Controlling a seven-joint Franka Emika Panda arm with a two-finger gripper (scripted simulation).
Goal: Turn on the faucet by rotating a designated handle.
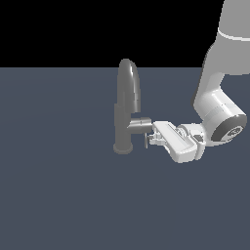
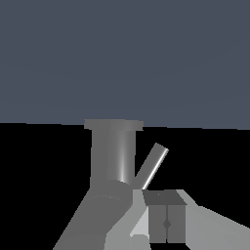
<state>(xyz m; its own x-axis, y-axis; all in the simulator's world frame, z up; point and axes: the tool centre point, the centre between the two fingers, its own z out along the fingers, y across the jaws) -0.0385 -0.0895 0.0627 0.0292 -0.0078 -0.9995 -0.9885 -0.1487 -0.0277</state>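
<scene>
The grey faucet (image 1: 123, 128) stands upright on the floor, its arched spout (image 1: 130, 75) rising above the body. The handle (image 1: 140, 124) is a short cylinder jutting toward the exterior view's right, with a thin lever rod (image 1: 146, 141) hanging from its end. My gripper (image 1: 150, 138) lies nearly level, its tips right at the lever rod, just below the handle cylinder. In the wrist view the faucet (image 2: 113, 154) and its flared base (image 2: 113, 125) show, and the lever rod (image 2: 152, 166) slants beside my gripper (image 2: 167, 202). Its two fingers are pressed together with nothing between them.
The faucet stands on a flat dark blue-grey floor (image 1: 58, 195). My white arm (image 1: 215, 105) comes down from the upper part of the exterior view's right.
</scene>
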